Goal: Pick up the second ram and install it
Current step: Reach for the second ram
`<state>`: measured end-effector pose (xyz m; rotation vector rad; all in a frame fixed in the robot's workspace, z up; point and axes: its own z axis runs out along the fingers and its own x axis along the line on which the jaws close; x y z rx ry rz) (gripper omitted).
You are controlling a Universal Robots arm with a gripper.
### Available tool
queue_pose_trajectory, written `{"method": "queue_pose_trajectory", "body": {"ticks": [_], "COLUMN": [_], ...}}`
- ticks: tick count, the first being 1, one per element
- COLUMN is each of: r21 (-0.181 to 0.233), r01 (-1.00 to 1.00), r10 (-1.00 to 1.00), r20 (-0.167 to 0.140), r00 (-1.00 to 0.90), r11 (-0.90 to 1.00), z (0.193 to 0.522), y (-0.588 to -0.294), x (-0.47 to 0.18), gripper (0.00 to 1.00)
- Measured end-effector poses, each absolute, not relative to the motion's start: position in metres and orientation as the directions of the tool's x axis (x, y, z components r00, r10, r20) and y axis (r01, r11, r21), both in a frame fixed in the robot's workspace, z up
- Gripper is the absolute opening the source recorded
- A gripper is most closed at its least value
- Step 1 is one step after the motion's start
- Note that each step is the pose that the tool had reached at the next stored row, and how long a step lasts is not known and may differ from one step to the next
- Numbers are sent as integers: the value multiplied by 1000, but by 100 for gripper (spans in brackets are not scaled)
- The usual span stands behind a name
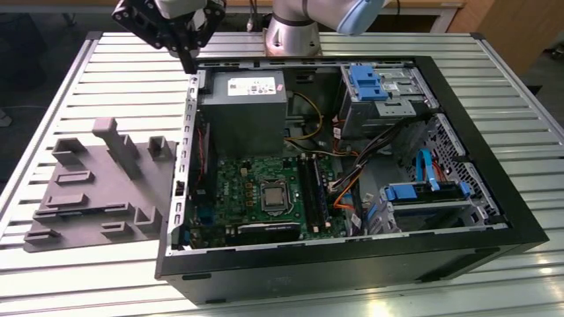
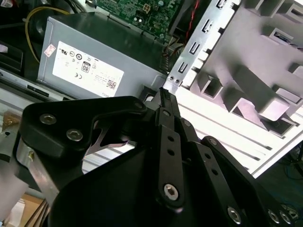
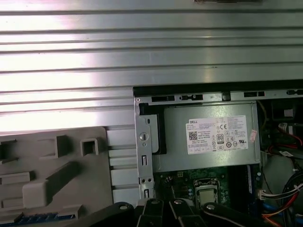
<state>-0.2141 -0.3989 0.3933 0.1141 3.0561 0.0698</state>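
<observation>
My gripper point(image 1: 187, 61) hangs above the slatted table just outside the far left corner of the open computer case point(image 1: 493, 198), in the exterior view. Its fingers point(image 2: 164, 106) stand together, shut, with nothing between them. A dark-blue strip, which looks like the second ram point(image 3: 40, 218), lies in the grey moulded tray point(image 3: 57, 156) in the first wrist view, partly cut off by the picture's edge. The grey tray point(image 1: 88, 191) sits on the exterior view's left of the case. The long black memory slots point(image 1: 313, 188) run beside the processor socket point(image 1: 274, 197) on the green motherboard.
The grey power-supply box point(image 1: 245, 99) fills the case's far left corner, close to my gripper. Blue drive brackets point(image 1: 366, 82) and loose cables point(image 1: 352, 191) crowd the case's right side. The robot's base point(image 1: 291, 33) stands behind the case. A tall post rises from the tray.
</observation>
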Motion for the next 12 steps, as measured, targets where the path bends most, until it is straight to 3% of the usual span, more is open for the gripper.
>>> {"method": "queue_pose_trajectory", "body": {"ticks": [12], "r21": [49], "r01": [72], "r10": [76], "r20": [-86], "r00": [-993], "r11": [996], "z": [393], "y": [-399], "x": [-228], "gripper": [11]}}
